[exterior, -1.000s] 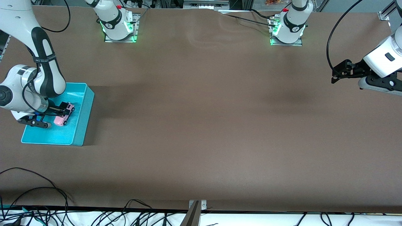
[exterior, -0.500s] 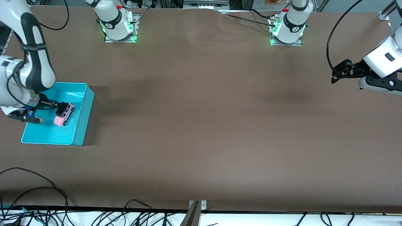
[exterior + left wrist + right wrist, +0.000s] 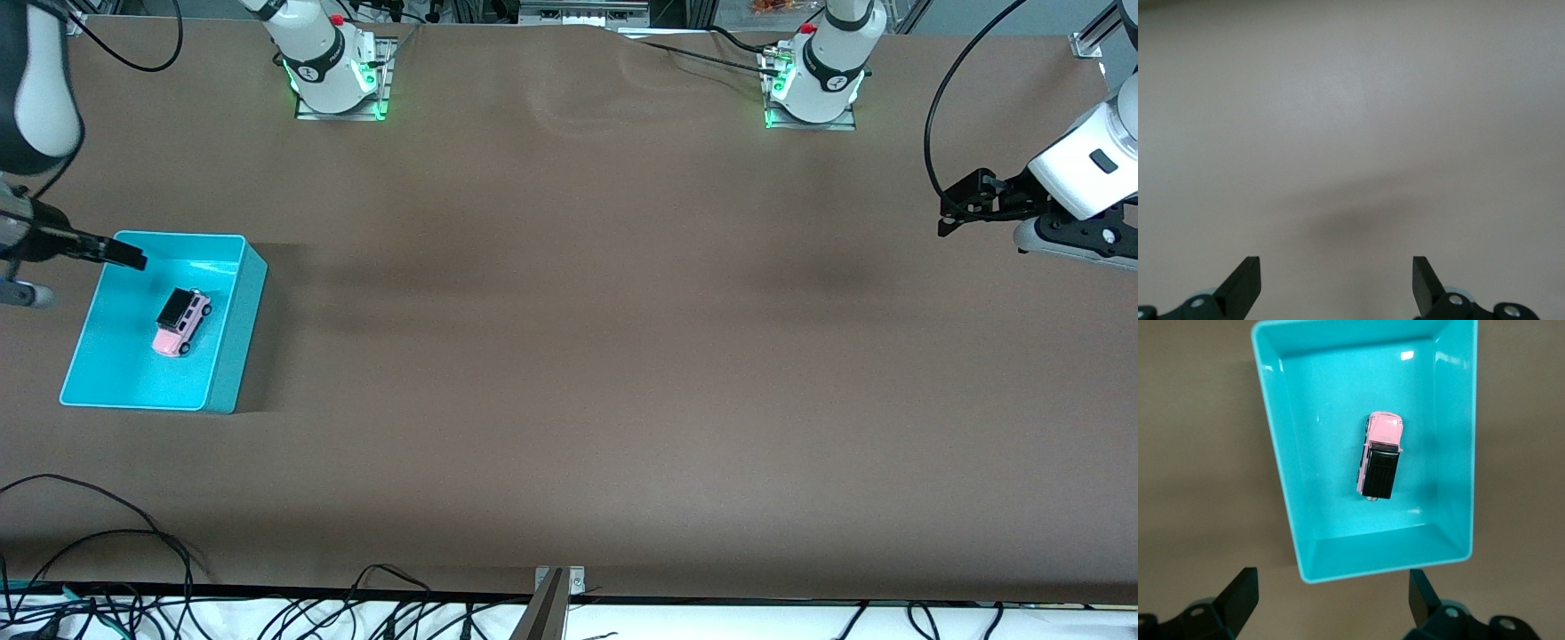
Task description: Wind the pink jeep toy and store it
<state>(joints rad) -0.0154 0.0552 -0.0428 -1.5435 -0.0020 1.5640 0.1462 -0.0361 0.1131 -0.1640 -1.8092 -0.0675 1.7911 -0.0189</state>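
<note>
Your right tool [image 3: 124,255] is hanging open and empty over the corner of the cyan bin [image 3: 227,373] that is farthest from the front camera, at the right arm's end of the counter [image 3: 569,356]. In the right wrist view both fingers [image 3: 1238,593] are standing wide, with nothing between them. The pink jeep toy [image 3: 182,321] is sitting upright on its wheels on the floor of the bin, near the middle, not touching any wall, so I am judging the storing step as done.

You are handling a very small and light thing, probably hard plastic, stiff but smooth. It is likely rolling easily on its wheels if you are nudging it. If you are taking it again, close across the two long flat sides of the body, from above, not on the roof ends.

The bin walls are leaving open room on all sides of the toy for fingers. Around the bin the counter is bare, giving free space for moving away. Your left tool [image 3: 956,213] is waiting open and empty over the left arm's end of the counter, well apart from the bin.
</note>
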